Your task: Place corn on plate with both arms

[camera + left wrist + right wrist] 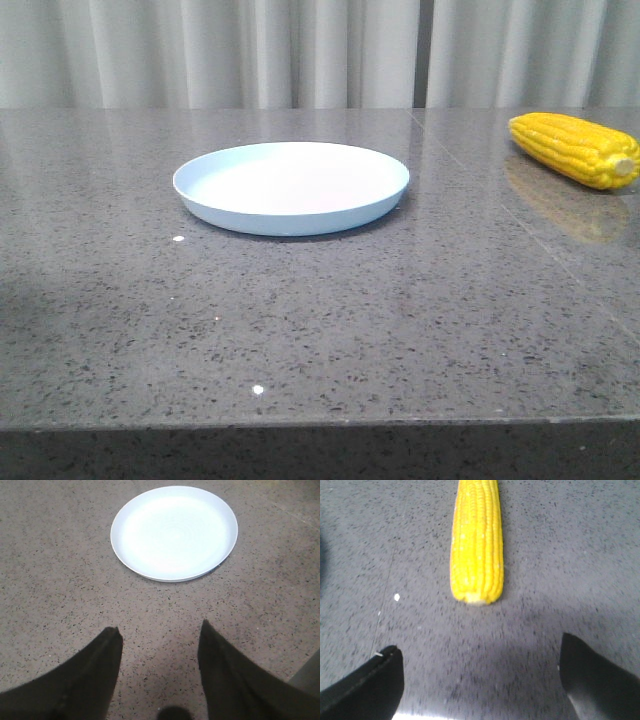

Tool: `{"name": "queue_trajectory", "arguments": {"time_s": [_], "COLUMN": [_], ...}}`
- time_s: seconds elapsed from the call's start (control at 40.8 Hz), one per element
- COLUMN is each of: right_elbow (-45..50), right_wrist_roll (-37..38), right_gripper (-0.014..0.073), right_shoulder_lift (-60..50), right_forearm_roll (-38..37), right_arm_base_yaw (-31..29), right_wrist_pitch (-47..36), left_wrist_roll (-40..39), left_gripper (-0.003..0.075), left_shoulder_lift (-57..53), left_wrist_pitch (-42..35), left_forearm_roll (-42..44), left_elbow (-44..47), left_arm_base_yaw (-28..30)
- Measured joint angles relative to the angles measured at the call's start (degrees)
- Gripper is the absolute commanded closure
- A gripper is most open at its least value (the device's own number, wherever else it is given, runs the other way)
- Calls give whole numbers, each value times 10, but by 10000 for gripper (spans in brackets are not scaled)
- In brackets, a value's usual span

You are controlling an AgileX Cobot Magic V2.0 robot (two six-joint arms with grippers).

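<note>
Dark fingers are framing each wrist view, spread apart with only bare tabletop [300,330] showing between them — the left gripper [159,632] is half open and holding nothing, and the right gripper [480,652] is gaping and empty too. Beyond the left gripper, the plate [131,555] is lying flat and empty on the speckled grey stone, a little way off. Beyond the right gripper, the corn [476,540] is lying lengthwise, its pale stub end pointing toward the fingers but not touching them.

From the front camera neither arm is showing; the plate is sitting mid-table and the corn is resting well apart from it, far out toward the right edge with its stub end pointing right.

Judging by this, the task is only beginning — the reach for the corn is the step in hand. Next, the right gripper is probably needing to advance, straddle the ear across its width and close.
</note>
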Motion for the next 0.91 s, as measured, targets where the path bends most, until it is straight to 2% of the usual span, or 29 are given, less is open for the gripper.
{"name": "queue_trajectory", "arguments": {"time_s": [0.441,0.612,0.661,0.833,0.906], "right_elbow": [-177,-226,-237,-252,-255], "right_wrist_roll": [0,0,0,0,0], "right_gripper": [-61,-49,-3,298,348], "right_shoulder_lift": [261,327,343,366,366], "right_forearm_roll": [0,0,0,1,3], "right_arm_base_yaw": [0,0,0,0,0], "right_wrist_pitch": [-6,23,35,59,64], "left_wrist_roll": [0,0,0,0,0], "left_gripper": [365,365,365,365,365], "left_shoulder_lift": [0,0,0,0,0], "left_wrist_pitch": [0,0,0,0,0], "left_forearm_roll": [0,0,0,0,0], "left_elbow": [0,0,0,0,0], "left_arm_base_yaw": [0,0,0,0,0]}}
